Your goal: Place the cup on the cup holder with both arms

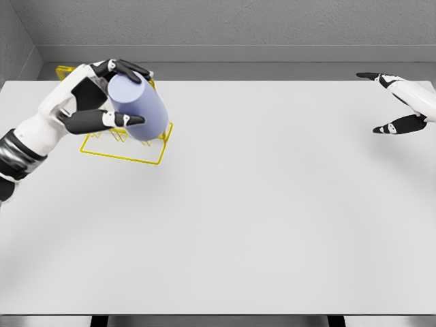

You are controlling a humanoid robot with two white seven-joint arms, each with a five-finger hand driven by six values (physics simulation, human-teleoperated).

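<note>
A pale lavender cup (pixel 142 105) lies tilted in my left hand (pixel 119 92), whose dark fingers curl over its top and whose thumb presses its side. The cup hangs just above a yellow wire cup holder (pixel 146 158) standing at the table's far left. Much of the holder is hidden behind the cup and the hand. My right hand (pixel 392 102) hovers at the far right edge of the table, fingers spread and holding nothing.
The white table (pixel 259 218) spans the view, with its front edge near the bottom. A grey wall runs along the back.
</note>
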